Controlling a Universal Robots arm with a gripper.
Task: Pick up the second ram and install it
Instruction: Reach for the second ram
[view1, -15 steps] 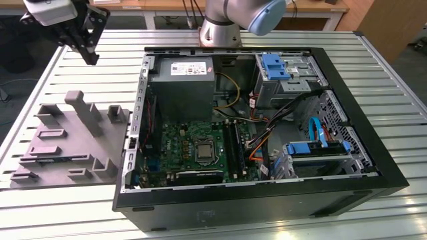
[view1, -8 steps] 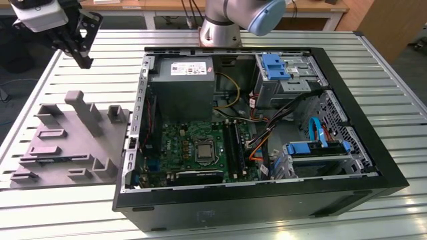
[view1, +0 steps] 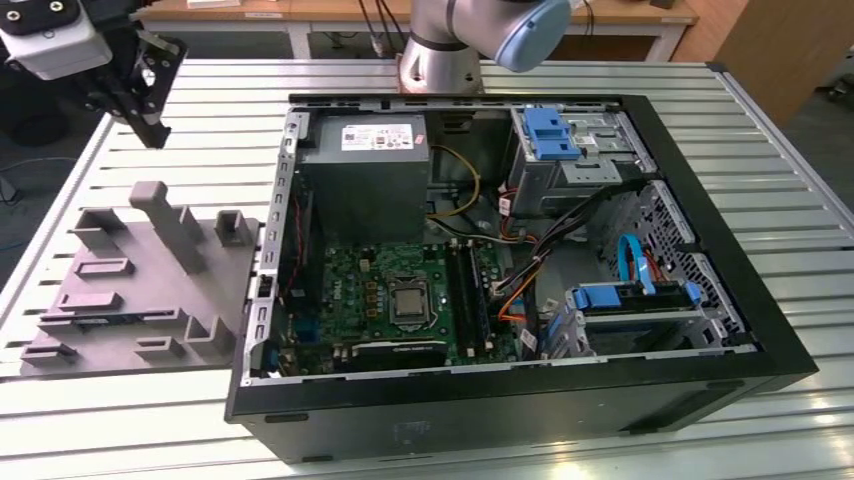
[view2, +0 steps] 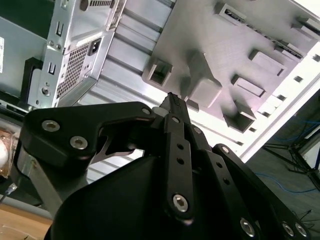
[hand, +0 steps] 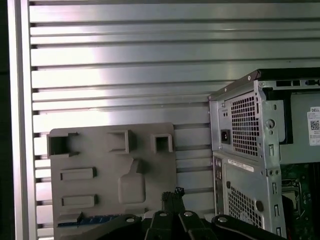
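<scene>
Above the slatted metal table, the black gripper hangs with jaws closed and empty. This looks like the approach: the slim blue-green ram stick lies ungrasped in the grey moulded tray.

Tabletop gap between fixture and case

- White label on the power supply, upper middle of the exterior view: print too small to read.
- No other text is legible except "DELL".
</scene>
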